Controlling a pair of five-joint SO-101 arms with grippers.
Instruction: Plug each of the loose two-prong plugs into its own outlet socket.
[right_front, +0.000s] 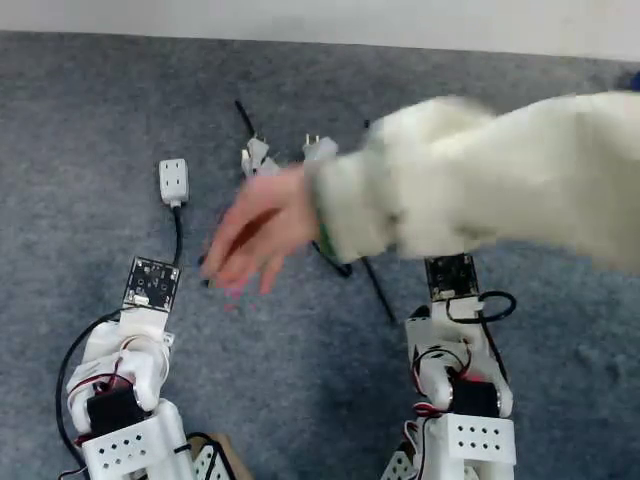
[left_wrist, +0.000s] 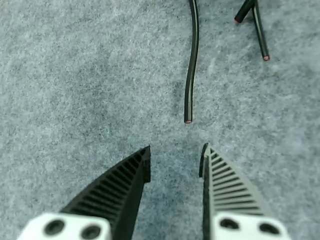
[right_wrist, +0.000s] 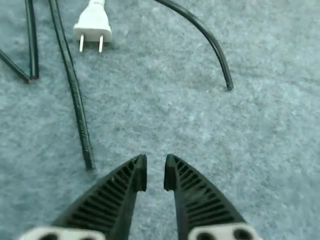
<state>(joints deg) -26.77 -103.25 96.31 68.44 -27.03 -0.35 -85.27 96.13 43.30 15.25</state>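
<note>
Left gripper (left_wrist: 176, 150): jaws apart with a clear gap, low over the grey carpet (left_wrist: 75, 75), nothing between them. A black cable (left_wrist: 191, 65) lies loose ahead, its cut end just short of the fingertips. Two more cable ends (left_wrist: 260, 35) lie farther off to one side.

Right gripper (right_wrist: 155, 160): jaws parted only narrowly, holding nothing, low over the carpet. White two-prong plug (right_wrist: 92, 24) lies flat well ahead of it, prongs pointing back toward the gripper, not plugged into anything. A long black cord (right_wrist: 72, 85) runs beside the plug and ends near one finger. A curved cord (right_wrist: 210, 42) lies on the plug's other side.

High view: white outlet socket (right_front: 173, 180) sits on the carpet beyond the left arm (right_front: 125, 385), its black lead trailing back toward that arm. Loose white plugs (right_front: 257, 156) lie farther along, apart from the socket. A person's hand (right_front: 258, 235), blurred, in a cream sleeve (right_front: 480, 180), is over the cables between the arms; contact cannot be judged.
</note>
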